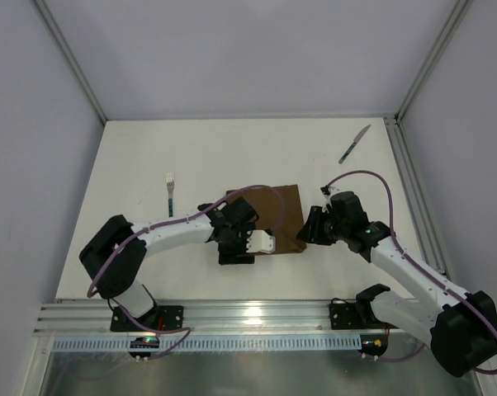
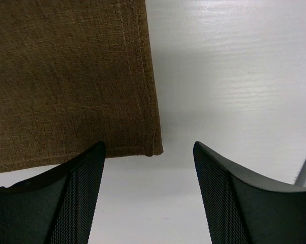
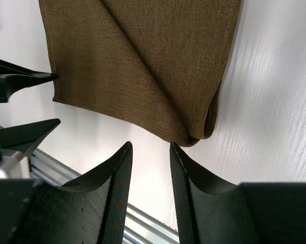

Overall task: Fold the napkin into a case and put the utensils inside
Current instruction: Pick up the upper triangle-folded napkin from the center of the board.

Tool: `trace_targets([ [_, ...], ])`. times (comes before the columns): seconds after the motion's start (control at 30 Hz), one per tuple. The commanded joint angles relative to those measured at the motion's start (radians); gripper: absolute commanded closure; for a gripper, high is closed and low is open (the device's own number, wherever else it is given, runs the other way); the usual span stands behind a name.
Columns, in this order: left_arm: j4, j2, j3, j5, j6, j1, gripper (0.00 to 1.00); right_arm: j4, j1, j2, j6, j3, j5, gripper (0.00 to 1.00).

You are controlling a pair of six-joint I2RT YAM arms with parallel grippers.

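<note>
The dark brown napkin [image 1: 280,210] lies folded on the white table, a diagonal fold showing in the right wrist view [image 3: 143,61]. My left gripper [image 1: 236,250] is open and empty, just off the napkin's near left corner [image 2: 153,147]. At the near right corner [image 3: 196,134] my right gripper [image 1: 306,235] is open by a narrow gap, with nothing between its fingers [image 3: 117,173]. The fork [image 1: 171,194] lies to the left of the napkin. The knife [image 1: 354,144] is at the far right. No case shape is formed.
The aluminium rail [image 1: 248,318] runs along the near table edge, close behind both grippers, and shows in the right wrist view [image 3: 143,218]. Frame posts stand at the far corners [image 1: 395,120]. The left gripper's fingers [image 3: 26,76] appear in the right wrist view.
</note>
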State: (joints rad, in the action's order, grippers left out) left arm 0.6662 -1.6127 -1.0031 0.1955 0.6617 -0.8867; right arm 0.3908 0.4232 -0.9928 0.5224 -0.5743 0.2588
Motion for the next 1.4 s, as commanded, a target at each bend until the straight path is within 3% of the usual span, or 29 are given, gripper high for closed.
trace_targets([
  [0.0,-0.135,0.010,0.067,-0.086,0.061,-0.023,0.28,-0.029,-0.003,0.042,0.019,0.010,0.025,0.60],
  [0.23,-0.192,-0.006,0.141,-0.120,0.075,-0.038,0.31,-0.032,-0.001,0.062,0.033,0.013,0.043,0.60],
  [0.37,-0.198,-0.026,0.155,-0.160,0.061,-0.051,0.52,-0.043,-0.001,0.072,0.036,0.013,0.048,0.60],
  [0.4,-0.214,-0.027,0.159,-0.169,0.058,-0.051,0.65,-0.047,-0.001,0.088,0.030,0.013,0.048,0.60],
  [0.47,-0.237,-0.024,0.181,-0.185,0.052,-0.051,0.75,-0.055,-0.003,0.114,0.005,0.016,0.043,0.60],
  [0.6,-0.235,0.008,0.159,-0.185,0.010,-0.051,1.00,-0.073,-0.001,0.193,-0.177,-0.019,0.034,0.54],
  [0.67,-0.189,0.031,0.115,-0.159,-0.023,-0.051,1.00,-0.099,-0.001,0.261,-0.251,-0.027,0.031,0.47],
  [0.83,-0.008,0.043,-0.037,-0.029,-0.077,-0.012,1.00,-0.227,0.006,0.413,-0.561,0.001,0.063,0.45],
  [1.0,0.157,0.002,-0.169,0.031,-0.099,0.031,1.00,-0.378,0.064,0.571,-0.691,0.124,0.089,0.41],
  [1.17,0.248,-0.038,-0.273,0.068,-0.099,0.072,1.00,-0.342,0.302,0.612,-0.817,0.142,-0.048,0.39],
  [1.3,0.289,-0.073,-0.321,0.081,-0.097,0.083,1.00,-0.404,0.482,0.473,-0.849,0.194,-0.160,0.37],
  [1.37,0.300,-0.088,-0.341,0.079,-0.093,0.084,1.00,-0.519,0.556,0.393,-0.852,0.243,-0.240,0.36],
])
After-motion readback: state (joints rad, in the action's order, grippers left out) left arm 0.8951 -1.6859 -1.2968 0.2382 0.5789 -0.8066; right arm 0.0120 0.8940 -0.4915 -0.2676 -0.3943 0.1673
